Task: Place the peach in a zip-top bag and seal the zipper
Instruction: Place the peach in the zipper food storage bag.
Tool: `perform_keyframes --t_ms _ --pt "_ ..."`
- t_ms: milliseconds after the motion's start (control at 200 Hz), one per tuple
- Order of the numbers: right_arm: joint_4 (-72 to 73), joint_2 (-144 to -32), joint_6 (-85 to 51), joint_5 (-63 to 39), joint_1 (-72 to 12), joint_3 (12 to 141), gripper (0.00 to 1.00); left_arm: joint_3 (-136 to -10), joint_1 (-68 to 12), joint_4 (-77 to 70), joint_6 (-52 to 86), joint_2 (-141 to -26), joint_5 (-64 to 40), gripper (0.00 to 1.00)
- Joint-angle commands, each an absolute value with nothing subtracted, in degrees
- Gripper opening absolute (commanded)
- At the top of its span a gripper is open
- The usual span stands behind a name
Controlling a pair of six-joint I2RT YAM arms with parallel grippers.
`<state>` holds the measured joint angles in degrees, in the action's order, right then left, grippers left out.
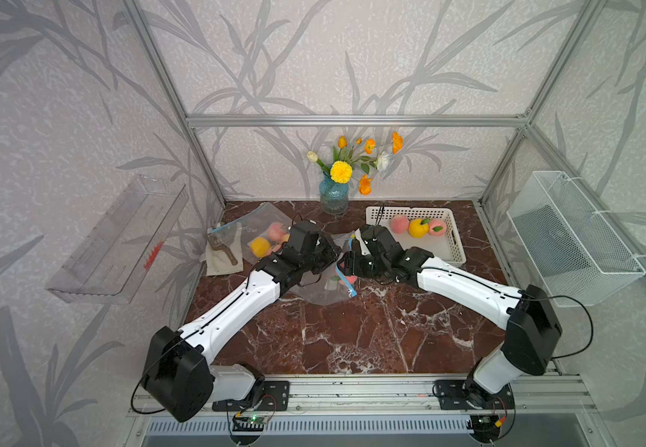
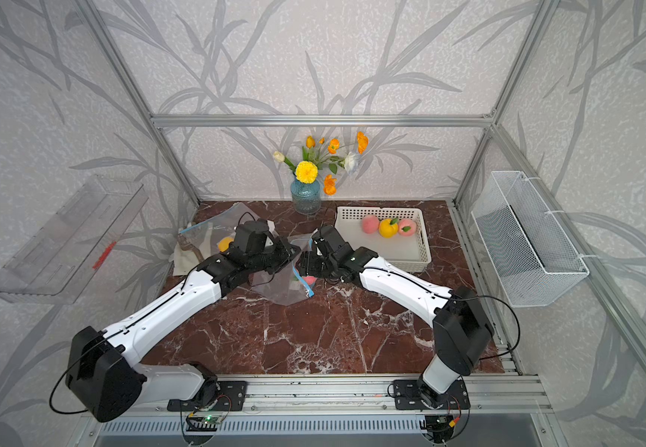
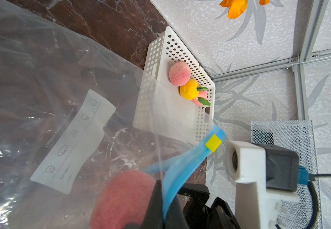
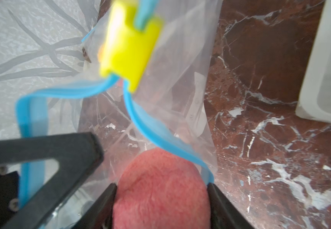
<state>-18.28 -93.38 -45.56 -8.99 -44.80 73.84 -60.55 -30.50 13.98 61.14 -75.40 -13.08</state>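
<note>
Fruit sits in three containers in both top views. The white perforated basket (image 1: 451, 247) at the back right holds two pink fruits (image 1: 399, 223) with a yellow fruit (image 1: 418, 228) between them. A second clear bag (image 1: 251, 222) at the back left holds more fruit (image 1: 260, 246), yellow and pink. The zip-top bag (image 1: 319, 292) lies mid-table where the two arms meet, and the peach (image 1: 348, 279) shows pink at its blue-edged mouth. A blue vase (image 1: 334, 195) of flowers stands against the back wall. A clear tray (image 1: 120, 240) and a wire basket (image 1: 569, 240) hang on the side walls.

In the left wrist view, the left gripper (image 3: 167, 200) is pressed together on the bag's blue zipper strip (image 3: 184, 166). The yellow slider (image 3: 213, 143) sits near the strip's far end, and the peach lies just beside the fingers (image 3: 154, 208).

In the right wrist view, the right gripper (image 4: 161, 198) clasps the peach, one finger touching each side. The peach sits in the bag's mouth, between the two parted zipper strips below the slider.
</note>
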Motion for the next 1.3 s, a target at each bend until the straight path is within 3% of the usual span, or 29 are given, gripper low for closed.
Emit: perform_keyframes --t_ms 0,450,795,1085,1300 --pt "-11.21 -93.57 -51.18 -16.56 -43.8 73.17 0.64 -58.89 -29.55 11.73 62.35 -72.46 -12.58 0.0" --pt "-3.95 -90.33 -55.99 -21.92 -43.24 68.56 0.77 -56.53 -27.98 11.19 63.54 -71.09 -12.32 0.0" --pt "-2.61 -87.97 -56.16 -22.81 -43.15 65.22 0.8 -56.27 -27.51 10.82 64.51 -71.13 -11.6 0.0" --pt "-5.41 -89.88 -57.48 -17.42 -44.02 67.27 0.68 -54.81 -27.51 8.98 66.9 -70.49 -11.18 0.0" --pt "-14.92 -92.88 -54.77 -6.91 -46.25 71.55 0.63 -55.0 -27.58 8.96 67.43 -70.72 -11.62 0.0"
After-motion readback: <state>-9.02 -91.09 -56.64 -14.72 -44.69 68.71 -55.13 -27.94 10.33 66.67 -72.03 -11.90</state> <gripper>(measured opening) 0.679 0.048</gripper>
